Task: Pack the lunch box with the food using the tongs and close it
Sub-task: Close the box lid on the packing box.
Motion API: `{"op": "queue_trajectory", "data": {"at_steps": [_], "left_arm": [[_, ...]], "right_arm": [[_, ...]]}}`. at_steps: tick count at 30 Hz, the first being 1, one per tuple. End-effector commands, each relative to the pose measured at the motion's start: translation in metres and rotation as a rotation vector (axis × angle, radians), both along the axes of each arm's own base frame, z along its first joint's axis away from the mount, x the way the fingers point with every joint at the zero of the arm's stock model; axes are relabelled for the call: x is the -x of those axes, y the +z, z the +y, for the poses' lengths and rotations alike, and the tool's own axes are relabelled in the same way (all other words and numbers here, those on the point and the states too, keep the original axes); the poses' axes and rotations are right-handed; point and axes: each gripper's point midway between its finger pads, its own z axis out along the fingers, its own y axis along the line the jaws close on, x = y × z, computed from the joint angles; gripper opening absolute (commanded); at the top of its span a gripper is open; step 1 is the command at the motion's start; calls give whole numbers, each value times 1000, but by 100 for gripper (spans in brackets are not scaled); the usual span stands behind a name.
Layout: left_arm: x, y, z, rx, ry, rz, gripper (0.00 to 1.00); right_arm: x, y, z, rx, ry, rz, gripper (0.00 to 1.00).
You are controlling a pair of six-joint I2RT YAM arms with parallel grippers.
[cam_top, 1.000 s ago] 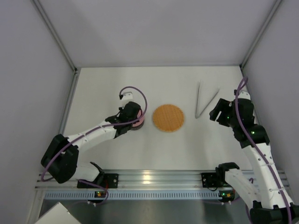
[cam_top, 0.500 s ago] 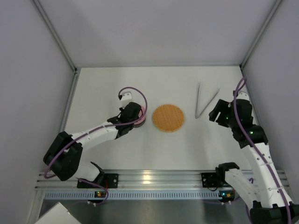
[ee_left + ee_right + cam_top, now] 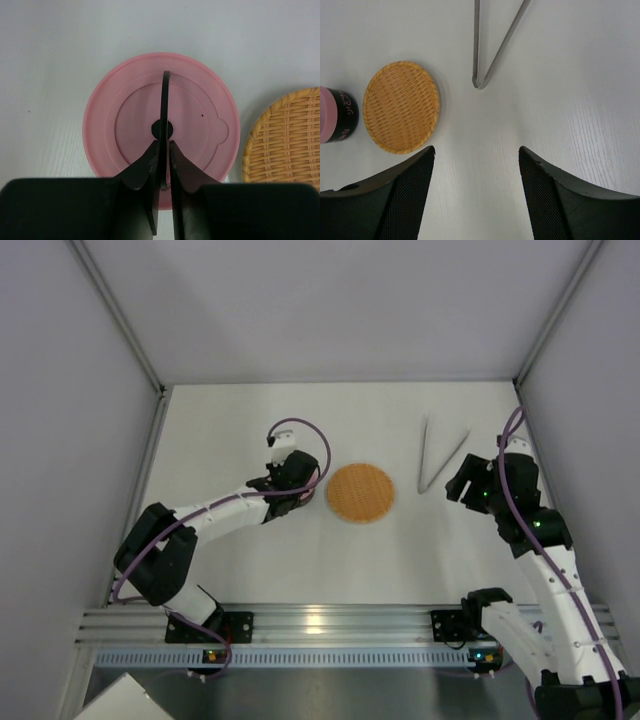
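Note:
The lunch box's pink lid (image 3: 125, 120) fills the left wrist view from above, its thin black handle (image 3: 165, 100) running up the middle. My left gripper (image 3: 164, 142) straddles that handle, with a sliver of pink showing between the handle and the right finger, so the jaws are slightly open. From the right wrist, the lunch box (image 3: 342, 122) shows a dark side under the pink lid (image 3: 326, 120). The tongs (image 3: 437, 455) lie in a V at the back right, also at the top of the right wrist view (image 3: 492, 50). My right gripper (image 3: 476, 148) hangs open and empty near them. The food is out of view.
A flat orange woven disc (image 3: 360, 492) lies mid-table, just right of the lunch box, and shows in both wrist views (image 3: 290, 135) (image 3: 401, 106). White walls close in the table (image 3: 250, 420) on the left, right and back.
The left arm has shifted its gripper a little to the right and back, towards the woven disc. The right arm has barely moved.

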Motion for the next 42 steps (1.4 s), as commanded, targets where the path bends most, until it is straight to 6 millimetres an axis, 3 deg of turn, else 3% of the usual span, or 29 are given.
{"op": "queue_trajectory", "data": {"at_steps": [1, 17, 29, 42], "left_arm": [[54, -63, 29, -165, -42, 282, 17], [40, -29, 24, -149, -42, 203, 46], [23, 52, 7, -5, -113, -33, 58], [39, 114, 12, 103, -156, -145, 63]], "right_arm": [[-7, 11, -2, 0, 0, -60, 67], [-7, 14, -2, 0, 2, -66, 67], [-10, 19, -1, -3, 2, -72, 67], [-9, 19, 0, 0, 12, -73, 68]]}}
